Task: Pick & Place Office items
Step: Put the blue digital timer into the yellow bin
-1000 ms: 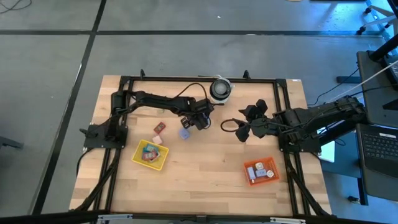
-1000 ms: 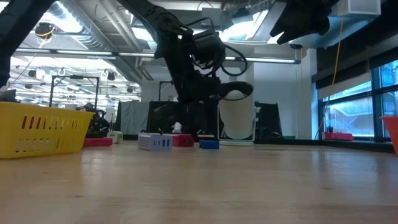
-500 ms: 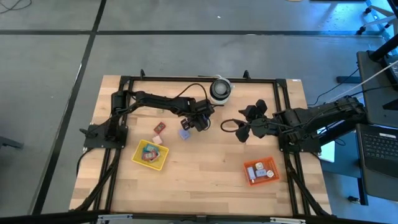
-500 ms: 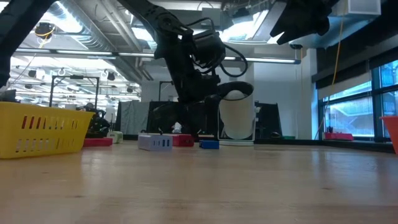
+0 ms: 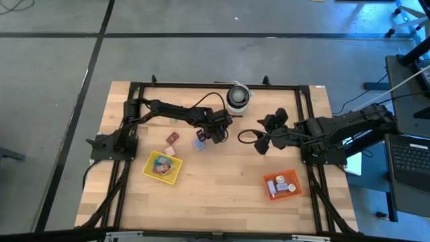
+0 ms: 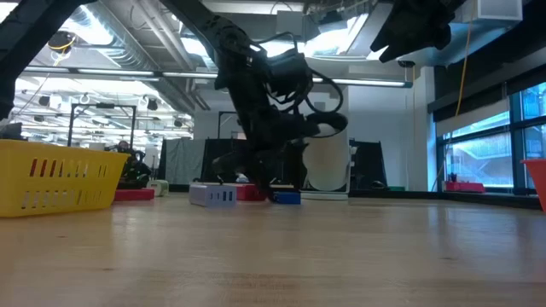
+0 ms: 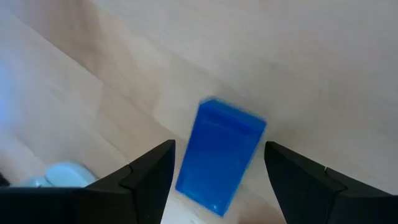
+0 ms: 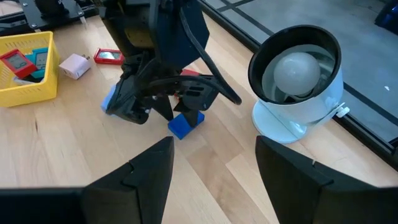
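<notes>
From our left wrist camera, the left end effector [image 7: 214, 177] hung directly over a blue block [image 7: 221, 155], its two dark fingers [image 7: 149, 177] spread wide on either side and touching nothing. The block lay flat on the bench [image 7: 323, 56]: a small rectangular slab with crisp edges and a smooth, matte plastic face, on pale wood with fine grain. A half second before, in the low view, we had seen that end effector clearly above the pieces; it had now dropped close to the bench top, so we judged the grasp to be about to begin, with the closing not yet done.

Just beside the blue block sat a lavender block [image 5: 199, 144], rounded at the corners in the right wrist view, and a red piece [image 8: 189, 74] showed behind the arm. Farther toward the left side lay a flat red item [image 5: 173, 137] and a pale pink block [image 5: 169, 150], then the yellow tray [image 5: 176, 171], lattice-walled, already holding several pieces.

The right end effector [image 5: 263, 134] waited near mid-bench, fingers wide apart and empty. Beyond it stood the white lamp [image 5: 238, 97], its bulb round, and the orange tray [image 5: 269, 187] near the right front
</notes>
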Controlling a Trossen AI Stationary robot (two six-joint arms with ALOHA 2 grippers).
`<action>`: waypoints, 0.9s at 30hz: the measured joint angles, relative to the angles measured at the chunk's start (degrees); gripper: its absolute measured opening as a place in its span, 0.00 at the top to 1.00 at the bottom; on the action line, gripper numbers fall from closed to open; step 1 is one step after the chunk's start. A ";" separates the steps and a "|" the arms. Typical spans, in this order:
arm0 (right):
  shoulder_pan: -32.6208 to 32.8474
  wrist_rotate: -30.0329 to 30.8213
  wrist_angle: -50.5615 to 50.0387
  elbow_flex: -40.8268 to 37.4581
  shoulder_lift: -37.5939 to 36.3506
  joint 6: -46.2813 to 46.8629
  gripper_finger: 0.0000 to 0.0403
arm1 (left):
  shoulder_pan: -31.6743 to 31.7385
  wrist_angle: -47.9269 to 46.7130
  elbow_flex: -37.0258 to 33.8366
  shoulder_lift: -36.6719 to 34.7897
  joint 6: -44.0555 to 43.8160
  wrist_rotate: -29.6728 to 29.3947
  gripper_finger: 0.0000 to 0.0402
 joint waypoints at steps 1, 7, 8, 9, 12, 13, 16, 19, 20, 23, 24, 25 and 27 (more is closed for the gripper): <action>0.00 0.02 0.02 0.00 0.18 0.00 0.43 | 0.00 0.36 0.00 0.00 -0.02 0.51 0.39; 0.00 -0.05 -0.02 0.00 0.65 -0.02 0.43 | 0.01 -0.61 0.21 0.92 -0.06 1.59 0.39; 0.00 -0.13 -0.01 0.00 0.65 -0.02 0.43 | 0.05 -0.80 0.26 1.20 -0.04 1.70 0.40; 0.00 -0.31 0.05 0.00 0.60 -0.02 0.43 | 0.04 -0.95 0.26 1.40 -0.04 1.74 0.40; 0.00 -0.87 0.02 0.00 0.63 -0.02 0.43 | 0.00 -1.35 0.22 1.86 -0.04 1.89 0.44; 0.04 -0.87 0.03 0.00 0.63 -0.03 0.43 | 0.00 -1.50 0.20 1.88 -0.04 1.91 0.45; 0.04 -1.30 0.02 0.00 0.63 -0.04 0.43 | -0.02 -2.02 0.15 1.96 -0.02 2.01 0.50; 0.04 -1.31 0.03 0.00 0.63 -0.04 0.43 | -0.18 -2.35 0.12 1.99 -0.04 2.30 0.54; 0.04 -1.31 0.05 0.00 0.63 -0.04 0.43 | -0.29 -2.40 0.11 2.01 -0.04 2.22 0.55; 0.04 -1.31 0.02 0.00 0.63 -0.04 0.43 | -0.63 -2.54 0.09 2.03 -0.04 1.68 0.58; 0.04 -1.31 0.04 0.00 0.63 -0.04 0.43 | -0.71 -2.62 0.09 2.03 -0.04 1.47 0.58; 0.04 -1.31 0.03 0.00 0.63 -0.06 0.43 | -0.76 -2.66 0.06 2.03 -0.04 1.36 0.59; 0.04 -1.31 0.03 0.00 0.63 -0.12 0.43 | -0.76 -2.66 0.04 2.05 -0.04 1.41 0.59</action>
